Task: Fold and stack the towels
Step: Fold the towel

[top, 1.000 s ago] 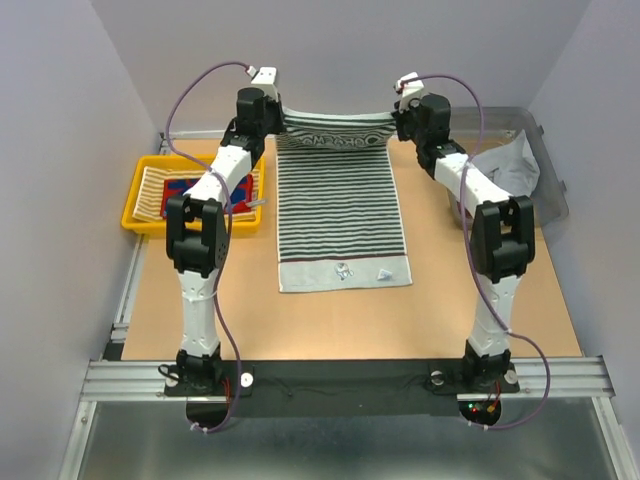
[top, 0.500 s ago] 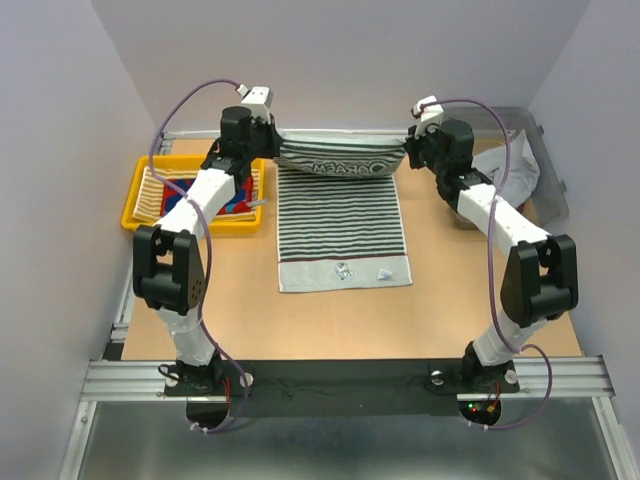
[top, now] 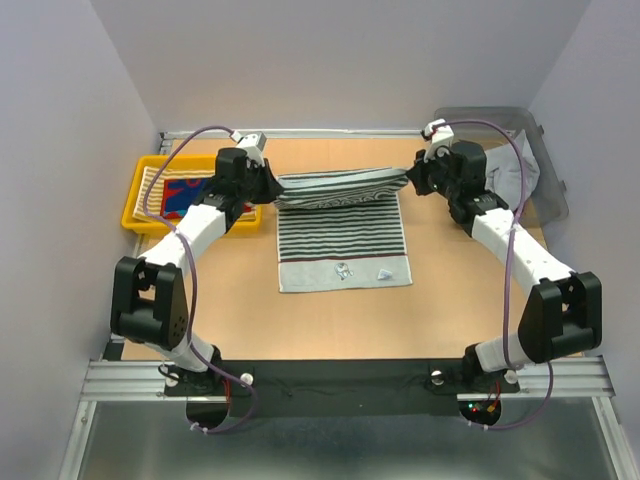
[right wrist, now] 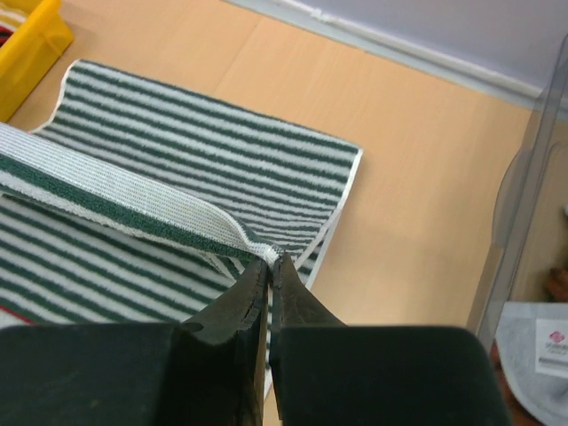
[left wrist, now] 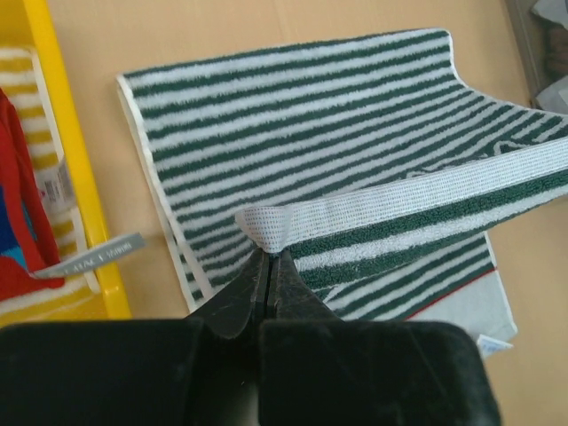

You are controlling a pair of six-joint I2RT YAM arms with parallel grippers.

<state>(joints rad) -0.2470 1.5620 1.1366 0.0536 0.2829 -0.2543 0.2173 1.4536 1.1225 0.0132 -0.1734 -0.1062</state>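
1. Black-and-white striped towel (top: 340,232) lies flat on the tan table (top: 470,310), midway between the two arms, long side running away from the bases.
2. Its far end is lifted off the table and doubled back over the flat part. The raised hem hangs as a taut band between the two claws, with the pale woven border uppermost.
3. Left gripper (left wrist: 269,254): fingers pressed together, pinching the left far corner of the towel. A small fold of the white border bulges just above the tips.
4. Right gripper (right wrist: 270,257): fingers likewise together, clamped on the right far corner, which sits between the tips.
5. The near hem rests flat on the table, with two small pale tags on it.
6. Yellow tray (top: 130,208) sits at the left, just beside the towel's left edge. It holds a yellow-cream striped towel (top: 152,190) with a red-blue patterned towel (left wrist: 18,200) lying on it.
7. Clear plastic bin (top: 552,195) stands at the far right. A grey towel (top: 508,172) is draped in it, behind the right wrist.
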